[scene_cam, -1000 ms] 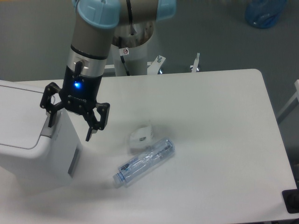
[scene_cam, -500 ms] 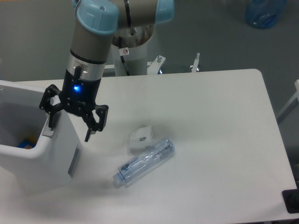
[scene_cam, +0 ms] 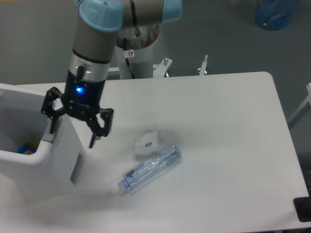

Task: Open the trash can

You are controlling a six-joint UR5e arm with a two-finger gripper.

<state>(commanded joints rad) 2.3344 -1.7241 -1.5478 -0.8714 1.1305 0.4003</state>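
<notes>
Over open trash can's right rim, hand point(scene_cam: 73, 132) spread

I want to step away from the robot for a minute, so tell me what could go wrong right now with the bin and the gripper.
1. The gripper hangs open over the right rim of the trash can, one finger at the grey tab. Moving left could bump the wall and push or tip the bin.

2. The can's top shows open, with something coloured inside. Another press on the tab might close it.

3. The plastic bottle and white mask lie close by; a low sweep right could knock them.
</notes>
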